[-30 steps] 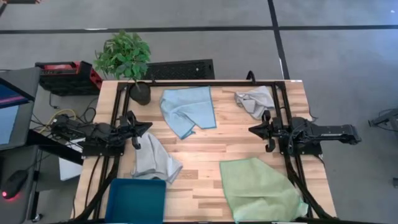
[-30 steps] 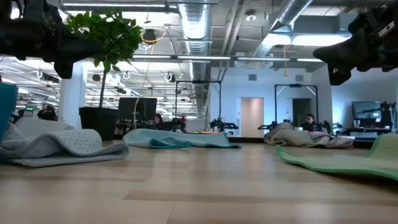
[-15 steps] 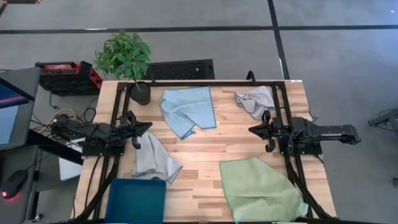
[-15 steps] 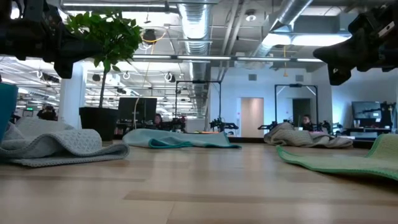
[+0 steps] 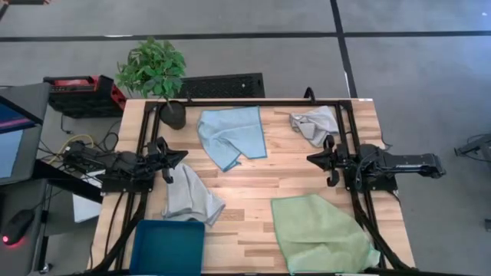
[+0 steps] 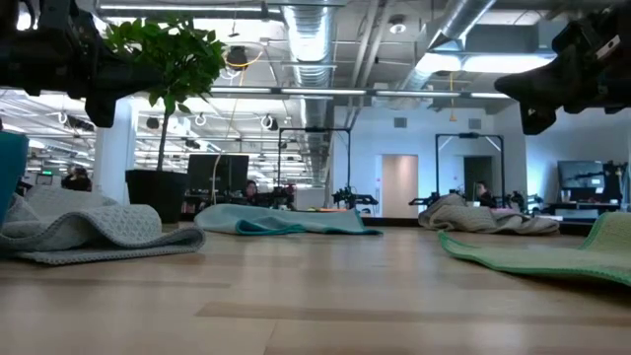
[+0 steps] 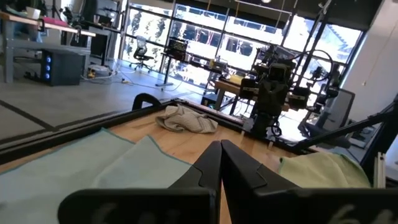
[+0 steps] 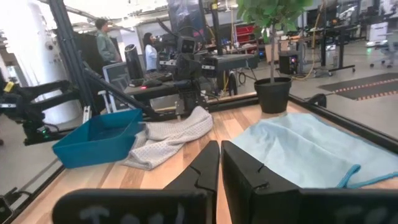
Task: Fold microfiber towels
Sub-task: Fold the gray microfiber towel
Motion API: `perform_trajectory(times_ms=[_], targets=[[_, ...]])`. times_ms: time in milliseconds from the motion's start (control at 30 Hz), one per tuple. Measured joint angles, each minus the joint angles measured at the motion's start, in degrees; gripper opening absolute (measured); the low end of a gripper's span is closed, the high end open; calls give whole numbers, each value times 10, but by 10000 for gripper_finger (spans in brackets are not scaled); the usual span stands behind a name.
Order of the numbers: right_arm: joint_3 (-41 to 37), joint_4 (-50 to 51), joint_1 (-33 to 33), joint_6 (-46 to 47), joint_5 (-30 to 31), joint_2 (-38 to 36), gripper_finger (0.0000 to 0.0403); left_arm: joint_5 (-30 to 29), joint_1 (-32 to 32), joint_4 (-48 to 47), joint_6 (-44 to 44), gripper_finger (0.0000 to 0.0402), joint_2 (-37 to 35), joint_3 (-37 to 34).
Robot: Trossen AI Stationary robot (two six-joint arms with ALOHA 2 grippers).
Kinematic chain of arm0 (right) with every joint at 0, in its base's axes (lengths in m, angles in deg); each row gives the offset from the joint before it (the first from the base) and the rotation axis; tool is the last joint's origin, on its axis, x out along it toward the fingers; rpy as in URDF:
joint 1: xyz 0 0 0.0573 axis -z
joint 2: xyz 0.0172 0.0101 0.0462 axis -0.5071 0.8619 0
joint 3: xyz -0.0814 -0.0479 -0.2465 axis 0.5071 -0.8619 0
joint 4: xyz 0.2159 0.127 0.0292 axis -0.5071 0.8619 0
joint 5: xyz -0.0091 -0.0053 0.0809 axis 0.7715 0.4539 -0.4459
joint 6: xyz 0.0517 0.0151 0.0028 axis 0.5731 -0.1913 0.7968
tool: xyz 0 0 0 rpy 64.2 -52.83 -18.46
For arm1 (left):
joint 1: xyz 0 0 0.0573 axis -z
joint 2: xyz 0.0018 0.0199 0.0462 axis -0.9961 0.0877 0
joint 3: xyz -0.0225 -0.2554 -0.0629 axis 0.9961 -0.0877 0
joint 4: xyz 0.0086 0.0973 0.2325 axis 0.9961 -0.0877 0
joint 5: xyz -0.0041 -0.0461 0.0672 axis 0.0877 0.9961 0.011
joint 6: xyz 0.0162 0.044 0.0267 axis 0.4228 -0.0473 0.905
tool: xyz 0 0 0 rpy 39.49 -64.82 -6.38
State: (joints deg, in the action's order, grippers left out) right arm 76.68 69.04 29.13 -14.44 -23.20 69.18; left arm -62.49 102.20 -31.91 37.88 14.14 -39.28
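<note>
While none of the four towels is held, each lies loose on the wooden table (image 5: pixel 253 180). The light blue towel (image 5: pixel 232 135) sits at the far middle, one corner turned over on itself. Right of it, by the far right frame rail, the first pale grey towel (image 5: pixel 316 123) is bunched into a heap, and the dark rail crosses part of it. The second pale grey towel (image 5: pixel 189 195) lies crumpled near the left side, its top edge just beside the left arm. The light green towel (image 5: pixel 318 232) is spread at the near right; its lower edge is cut off by the picture's edge, and the right arm's frame covers one side.

Just in front of the second grey cloth stands the teal bin (image 5: pixel 169 247), also cut off at the bottom. A potted plant (image 5: pixel 157 73) stands at the far left corner.

The left gripper (image 5: pixel 178 159) hangs above the table's left edge, fingers pressed together, as its wrist view shows. The right gripper (image 5: pixel 316 161) hangs opposite at the right, fingers nearly touching with only a thin slit between them and nothing in it.

From table height both grippers show only as dark shapes at the upper corners.
</note>
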Motion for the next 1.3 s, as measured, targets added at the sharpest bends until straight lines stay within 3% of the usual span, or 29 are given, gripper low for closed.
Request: perform_trajectory(times_ms=[167, 367, 600, 767, 933, 1100, 1300], targets=[[0, -72, 0, 15, 0, 0, 42, 0, 0, 7, 1, 0, 0, 2], [0, -190, 0, -39, 5, 0, 39, -9, 0, 0, 72, 0, 0, 26], [21, -211, 0, -96, 87, 0, 7, -24, 0, -12, 105, 0, 0, 76], [94, -96, 0, -103, 179, 25, 5, -32, 0, -37, 139, 0, 32, 125], [205, 101, 0, -16, 253, 100, 6, -41, 0, -85, 164, 0, 110, 181], [288, 223, -1, 72, 256, 187, 5, -67, 0, -156, 99, 0, 181, 235], [348, 355, -1, 203, 230, 279, 7, -69, 0, -214, 91, 0, 230, 280]])
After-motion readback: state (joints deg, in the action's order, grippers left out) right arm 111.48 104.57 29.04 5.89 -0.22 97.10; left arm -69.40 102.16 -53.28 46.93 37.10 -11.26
